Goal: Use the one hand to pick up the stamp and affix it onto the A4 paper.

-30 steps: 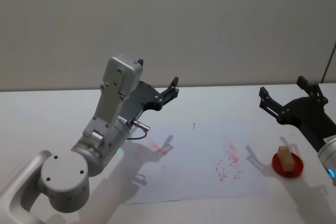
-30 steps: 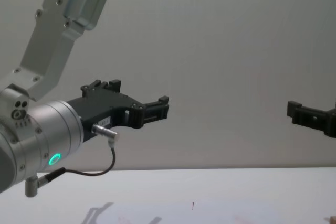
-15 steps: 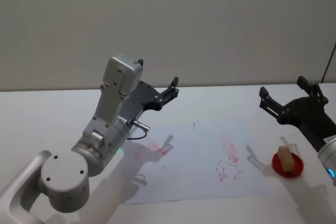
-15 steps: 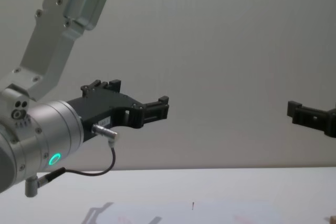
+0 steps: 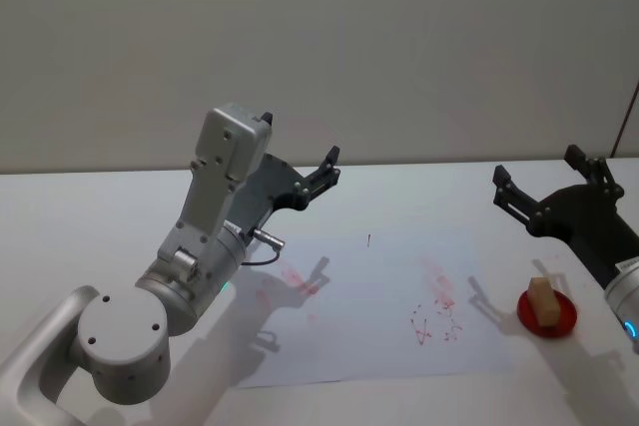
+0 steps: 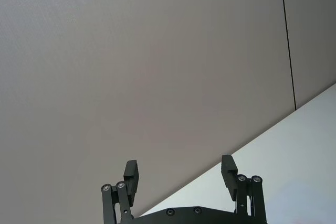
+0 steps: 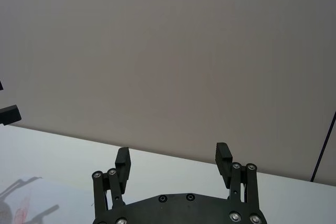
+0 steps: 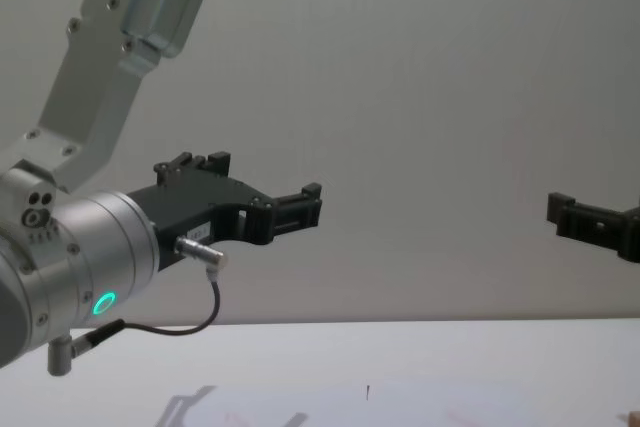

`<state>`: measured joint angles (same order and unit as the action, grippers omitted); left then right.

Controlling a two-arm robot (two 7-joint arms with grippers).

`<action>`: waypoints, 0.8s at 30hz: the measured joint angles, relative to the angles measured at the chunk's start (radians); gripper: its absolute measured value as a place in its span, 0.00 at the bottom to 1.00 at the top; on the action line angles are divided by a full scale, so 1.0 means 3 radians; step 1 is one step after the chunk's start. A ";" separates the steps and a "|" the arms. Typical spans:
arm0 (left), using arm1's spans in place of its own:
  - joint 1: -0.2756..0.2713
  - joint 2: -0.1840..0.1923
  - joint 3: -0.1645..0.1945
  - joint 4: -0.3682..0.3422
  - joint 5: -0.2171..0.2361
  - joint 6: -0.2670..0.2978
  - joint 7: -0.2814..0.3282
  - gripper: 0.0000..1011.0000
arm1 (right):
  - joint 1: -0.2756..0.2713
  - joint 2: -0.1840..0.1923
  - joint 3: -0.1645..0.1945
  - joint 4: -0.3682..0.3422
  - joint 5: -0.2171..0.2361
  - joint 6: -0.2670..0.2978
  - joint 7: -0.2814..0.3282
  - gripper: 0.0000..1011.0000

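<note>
The stamp (image 5: 542, 297) is a small tan block. It stands up in a little red dish (image 5: 561, 322). The dish sits on the white table (image 5: 90, 216), just beside the right edge of the A4 paper (image 5: 369, 331). We cannot tell if the dish touches the paper. Nothing is holding the stamp.

The paper lies flat on the table. It has messy red marks (image 5: 435, 312) on its right half, near the stamp. It has more red marks on its left half, and one tiny dark mark near its far edge.

The right gripper (image 5: 536, 169) hangs in the air, above the stamp and a bit behind it. It does not touch the stamp. Its two black fingers are spread wide apart, with nothing between them.

The left gripper (image 5: 330, 166) is on the other side, near the far left corner of the paper. From the chest view we see it high above the table. Its fingers are spread apart too, and they hold nothing. A green light glows on the big grey arm behind it.
</note>
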<state>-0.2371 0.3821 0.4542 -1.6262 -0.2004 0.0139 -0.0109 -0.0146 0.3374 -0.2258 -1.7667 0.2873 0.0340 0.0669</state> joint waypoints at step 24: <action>0.0000 0.0000 0.0000 0.0000 0.0000 0.0000 0.0000 0.99 | 0.0000 0.0000 0.0000 0.0000 0.0000 0.0000 0.0000 0.99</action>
<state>-0.2371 0.3821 0.4542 -1.6262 -0.2004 0.0138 -0.0110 -0.0147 0.3375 -0.2258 -1.7667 0.2872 0.0340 0.0668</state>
